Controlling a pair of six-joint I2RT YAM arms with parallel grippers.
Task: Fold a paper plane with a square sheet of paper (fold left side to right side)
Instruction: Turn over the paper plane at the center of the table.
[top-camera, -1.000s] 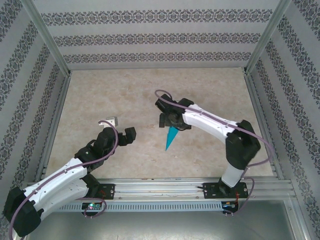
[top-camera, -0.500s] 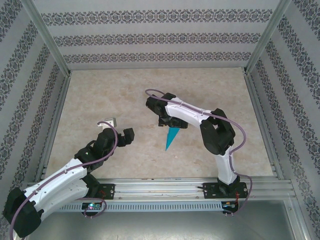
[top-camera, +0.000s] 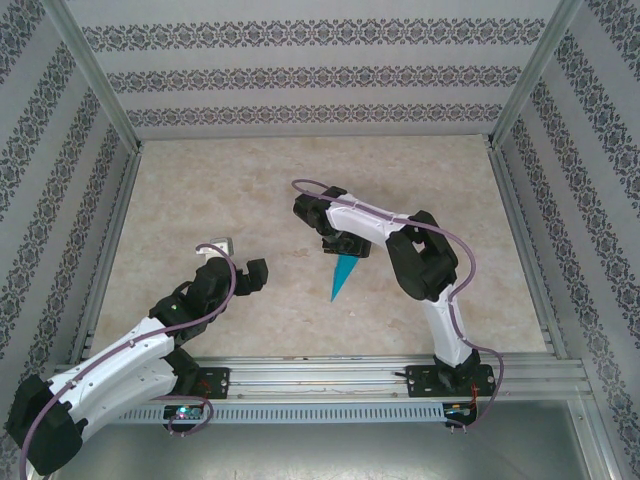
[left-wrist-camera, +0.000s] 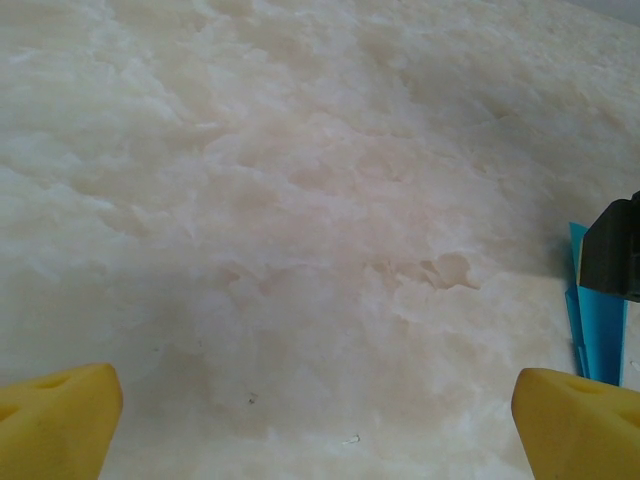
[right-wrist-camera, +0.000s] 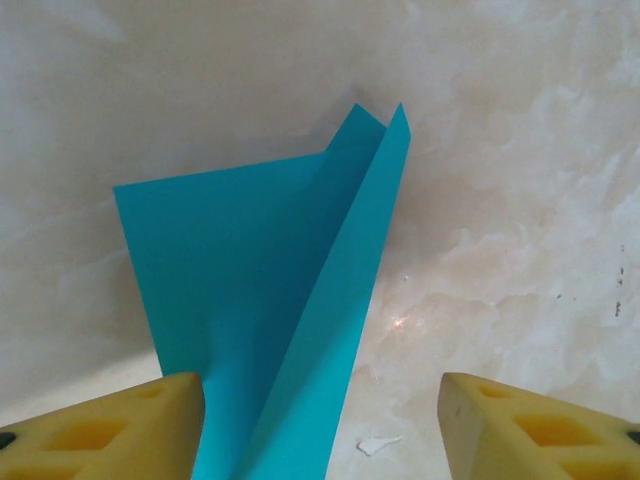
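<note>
- Wall (top-camera: 60, 150) with dark patterned stripes stands at the left of the table (top-camera: 200, 190), which is pale and marbled.
- Left arm (top-camera: 120, 365) reaches from the near-left corner toward the middle.
- Left gripper (top-camera: 240, 260) hangs over bare table left of centre, fingers spread wide with nothing between them. In its wrist view the yellow pads (left-wrist-camera: 55, 420) sit in the two lower corners, with bare table (left-wrist-camera: 300, 200) between them.
- Plane (top-camera: 342, 275), a slim teal dart, lies on the table just right of centre. Its tip points toward the near edge and its wide end is under the right gripper. It is well apart from the left gripper.
- In the left wrist view the plane (left-wrist-camera: 595, 330) shows at the right edge, below a dark block.
- Right gripper (top-camera: 340, 243) is over the plane's wide end, fingers apart and not clamped.
- In the right wrist view the plane (right-wrist-camera: 270, 290) runs between the yellow pads (right-wrist-camera: 120, 430), one fold raised as a ridge, its notched end at the top. The left-hand pad is at the paper's edge, though contact cannot be told. The other pad stands clear over the table (right-wrist-camera: 500, 200).
- White speck (right-wrist-camera: 378, 443) lies just beside the paper.
- Right arm (top-camera: 430, 270) bends back to the near-right base.
</note>
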